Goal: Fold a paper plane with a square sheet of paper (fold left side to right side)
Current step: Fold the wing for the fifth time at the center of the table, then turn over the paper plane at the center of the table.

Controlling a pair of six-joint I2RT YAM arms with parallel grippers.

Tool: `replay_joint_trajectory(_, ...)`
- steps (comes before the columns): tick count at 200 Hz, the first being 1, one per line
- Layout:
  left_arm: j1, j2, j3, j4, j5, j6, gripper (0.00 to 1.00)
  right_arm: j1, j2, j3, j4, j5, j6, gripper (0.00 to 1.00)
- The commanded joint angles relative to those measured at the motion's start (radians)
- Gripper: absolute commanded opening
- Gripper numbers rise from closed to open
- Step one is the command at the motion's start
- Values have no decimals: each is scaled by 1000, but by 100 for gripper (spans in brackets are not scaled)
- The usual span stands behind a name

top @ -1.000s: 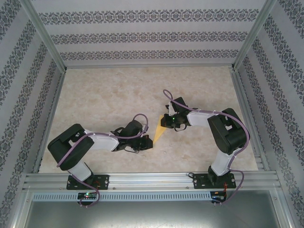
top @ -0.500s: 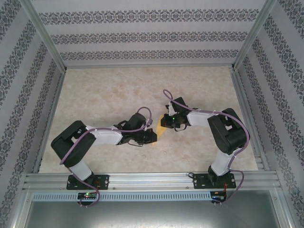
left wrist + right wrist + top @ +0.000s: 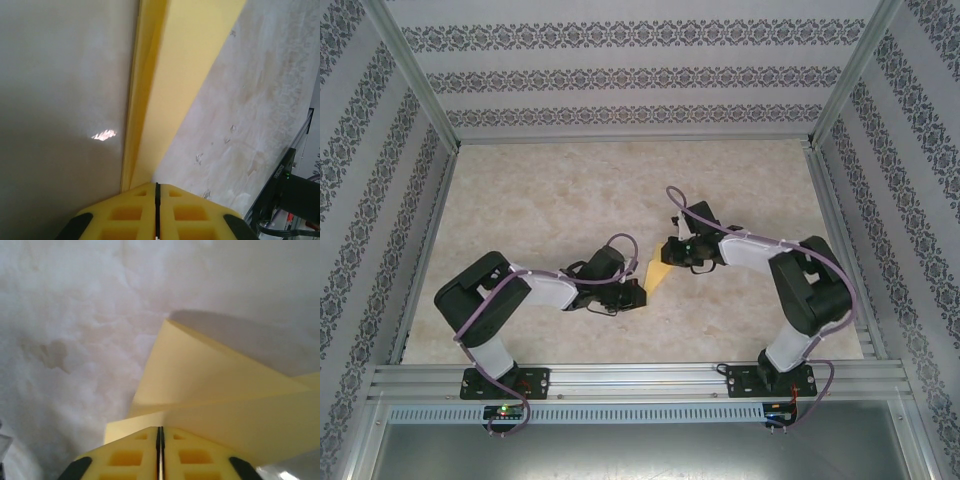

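Note:
The yellow sheet, folded into a narrow pointed paper plane (image 3: 657,275), lies on the table between my two grippers. The left gripper (image 3: 636,293) is at its near-left end. In the left wrist view its yellow fingertips (image 3: 145,192) stand almost together, and the plane (image 3: 175,85) stretches away from them with layered edges on its left side. The right gripper (image 3: 672,257) is at the far-right end. Its jaws stand almost together in the right wrist view, tips against the plane (image 3: 200,385), where one flap lifts off the table. Whether paper is pinched between either pair of jaws does not show.
The marbled tabletop (image 3: 550,200) is bounded by an aluminium frame (image 3: 630,378) at the near edge and patterned walls (image 3: 630,75) on three sides. The right arm's base (image 3: 295,190) appears at the lower right of the left wrist view.
The left arm has barely moved, its gripper still at the paper's near end. The right gripper has edged back slightly. The visible yellow strip looks shorter than before.

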State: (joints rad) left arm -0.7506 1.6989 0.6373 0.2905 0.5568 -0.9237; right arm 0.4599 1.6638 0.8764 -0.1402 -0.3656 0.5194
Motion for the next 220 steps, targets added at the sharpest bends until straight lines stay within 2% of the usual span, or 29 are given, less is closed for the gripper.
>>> replay_joint_trajectory(1,4,-51,-25,-30,-11,24,17,-10,-131,48,-75,123,-37,21)
replay_joint_trajectory(21,4,-108,-3,-59,-23,59,34,-6,-225,39,-139,204,-9,36)
replay_joint_trajectory(40,4,-173,13,-98,-64,97,43,17,-309,13,-193,274,64,48)
replay_joint_trajectory(61,4,-280,-7,-146,-186,130,46,75,-374,-15,-237,356,160,66)
replay_joint_trajectory(74,4,-361,-28,-195,-298,143,50,121,-376,-21,-251,381,221,71)
replay_joint_trajectory(99,5,-524,-73,-312,-497,163,57,209,-318,20,-298,435,347,74)
replay_joint_trajectory(121,5,-625,-77,-413,-591,200,61,283,-233,76,-314,505,407,74)
replay_joint_trajectory(153,5,-701,-83,-476,-627,225,62,341,-84,153,-331,557,469,73)
replay_joint_trajectory(188,5,-752,-130,-472,-636,207,63,368,25,200,-359,586,487,66)
replay_joint_trajectory(220,5,-777,-147,-481,-645,207,64,372,39,176,-374,598,490,51)
